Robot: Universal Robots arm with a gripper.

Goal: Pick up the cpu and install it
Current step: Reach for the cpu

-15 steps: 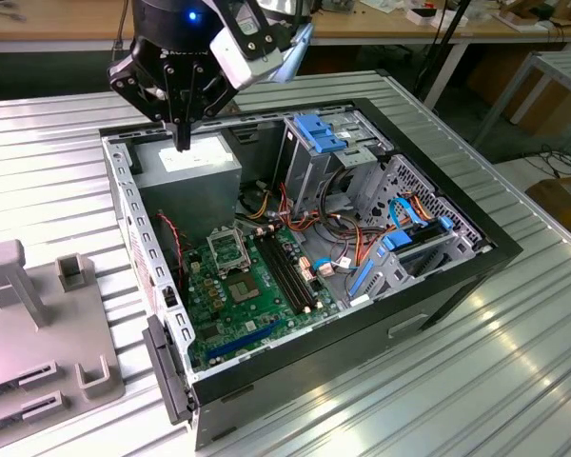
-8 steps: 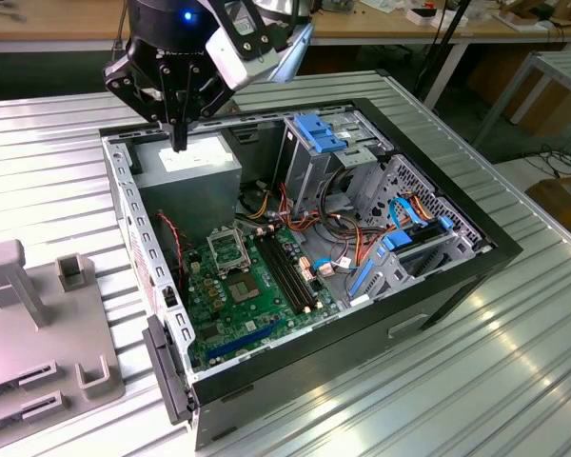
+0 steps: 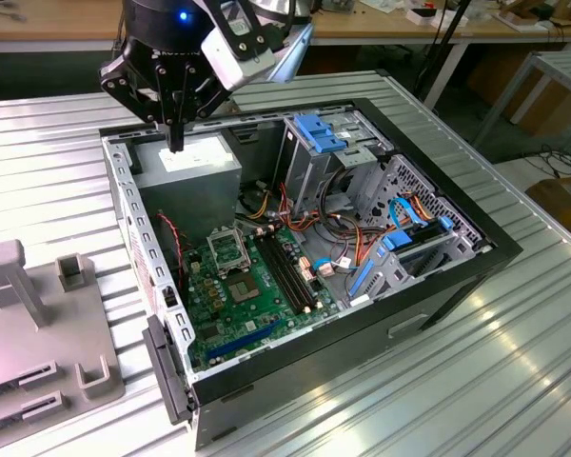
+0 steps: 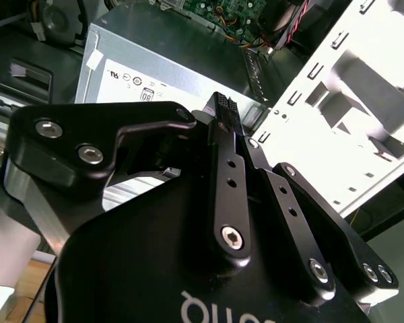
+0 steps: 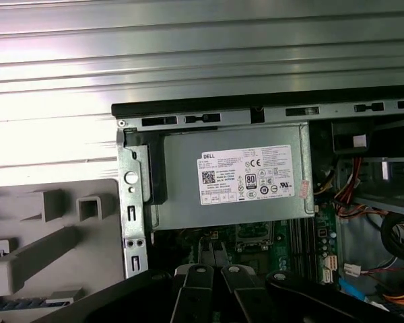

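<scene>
My gripper (image 3: pixel 176 143) hangs above the open computer case (image 3: pixel 495 249), over the silver power supply (image 3: pixel 192 164) at the case's far corner. Its black fingers (image 4: pixel 222 114) are pressed together, shut, with nothing visible between them. The fingertips (image 5: pixel 214 254) point down toward the power supply. The empty cpu (image 3: pixel 246 288) socket, a small silver-grey square, lies on the green board, well below and nearer the camera than the gripper. Just beyond it sits the socket's open silver metal frame, which also appears past the power supply (image 5: pixel 242 176) in the first wrist view.
Long black memory slots (image 3: pixel 290 271) run beside the socket. Blue drive brackets (image 3: pixel 319 133) and bundled cables (image 3: pixel 362 238) fill the exterior view's right half of the case. A grey fixture (image 3: pixel 38 314) with posts stands on the ribbed metal table (image 3: pixel 514 362) at the exterior view's left.
</scene>
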